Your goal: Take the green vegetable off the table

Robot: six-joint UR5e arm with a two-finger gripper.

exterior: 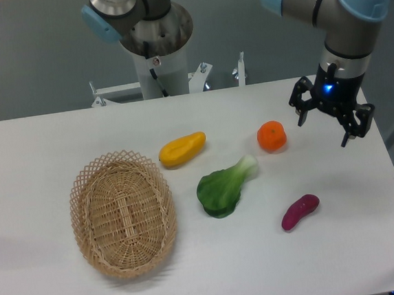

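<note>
The green vegetable (224, 186) lies on the white table (32, 155) near its middle, dark leafy head toward the front and pale stem pointing back right. My gripper (325, 128) hangs above the table's right side, well to the right of the vegetable and beyond the orange fruit. Its fingers are spread apart and open, with nothing between them.
An oval wicker basket (123, 212) sits at the left. A yellow oblong fruit (182, 149) lies behind the vegetable, a small orange fruit (272, 135) to its back right, and a purple eggplant-like piece (300, 211) to its front right. The arm's base column (158, 54) stands behind the table.
</note>
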